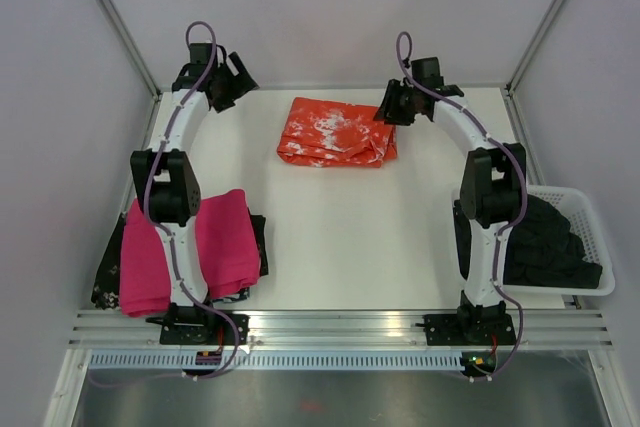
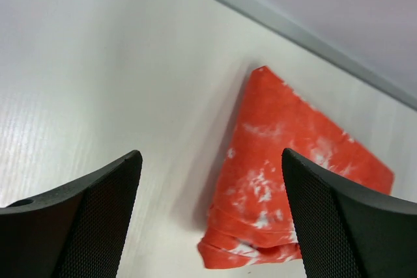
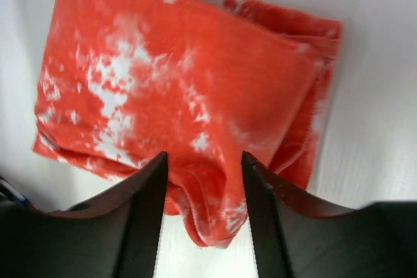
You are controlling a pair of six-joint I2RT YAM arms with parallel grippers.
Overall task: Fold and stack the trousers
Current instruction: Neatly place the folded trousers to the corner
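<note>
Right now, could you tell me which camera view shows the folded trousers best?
The right wrist view: the trousers fill the frame, folds clear. Top external shows them whole but small; left wrist shows them partly hidden.

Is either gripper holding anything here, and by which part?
Nothing is held. The left gripper stands open and the right gripper is closing, half open; the folded trousers lie on the table.

The trousers lie far-centre on the table, basket right.
</note>
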